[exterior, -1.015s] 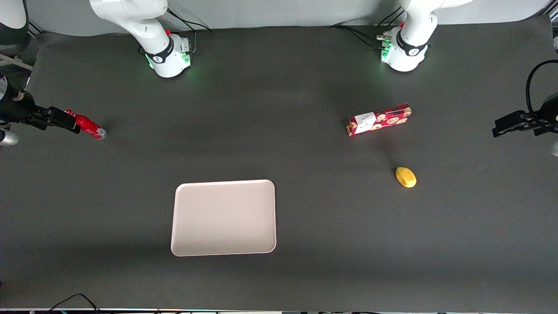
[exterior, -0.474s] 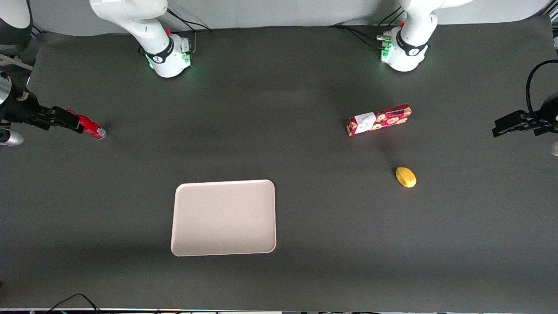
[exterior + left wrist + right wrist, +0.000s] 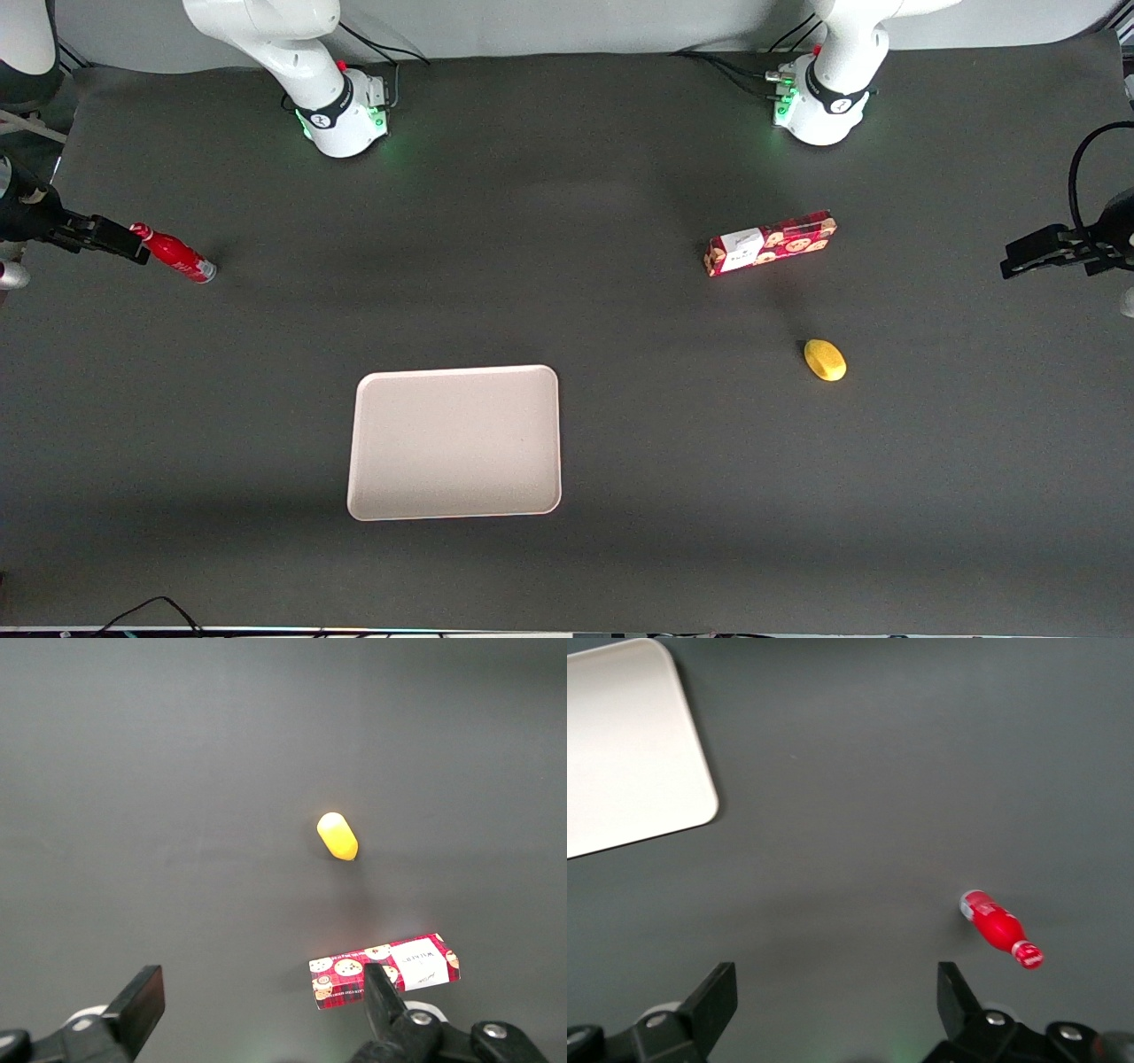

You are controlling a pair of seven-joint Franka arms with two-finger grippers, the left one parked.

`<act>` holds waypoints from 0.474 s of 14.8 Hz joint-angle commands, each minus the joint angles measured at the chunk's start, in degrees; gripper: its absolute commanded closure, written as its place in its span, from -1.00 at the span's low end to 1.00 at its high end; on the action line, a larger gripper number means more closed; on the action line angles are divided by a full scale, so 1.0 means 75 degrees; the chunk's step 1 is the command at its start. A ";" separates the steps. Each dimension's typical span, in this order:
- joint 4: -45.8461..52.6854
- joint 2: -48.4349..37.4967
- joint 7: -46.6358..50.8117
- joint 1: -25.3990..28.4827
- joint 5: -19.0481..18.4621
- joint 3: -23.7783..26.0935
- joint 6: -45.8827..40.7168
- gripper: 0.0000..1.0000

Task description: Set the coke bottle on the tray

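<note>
Coke bottle (image 3: 173, 253) stands at the front view's left edge, well apart from the tray (image 3: 455, 441) at lower centre. End effector (image 3: 120, 245), fingers spread and empty, hangs high above its cap; a clumsy approach could tip it.

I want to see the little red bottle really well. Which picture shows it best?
The right wrist view: the coke bottle shows whole there, cap to base, with the open gripper well clear. The front view shows it partly masked by that gripper. The left wrist view misses it.
</note>
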 commanded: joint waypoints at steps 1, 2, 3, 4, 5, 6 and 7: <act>-0.1486 -0.1008 -0.0512 -0.0780 -0.0228 0.0036 0.0609 -1.00; -0.1673 -0.1044 -0.0840 -0.1050 -0.0216 0.0036 0.0783 -1.00; -0.1965 -0.1102 -0.1029 -0.1389 -0.0228 0.0036 0.0994 -1.00; -0.2374 -0.1288 -0.1251 -0.1683 -0.0228 0.0036 0.1263 -1.00; -0.2866 -0.1557 -0.1439 -0.1929 -0.0216 0.0036 0.1614 -1.00; -0.3288 -0.1803 -0.1522 -0.2164 -0.0228 0.0036 0.1907 -1.00; -0.3548 -0.1887 -0.1685 -0.2410 -0.0228 0.0036 0.2003 -1.00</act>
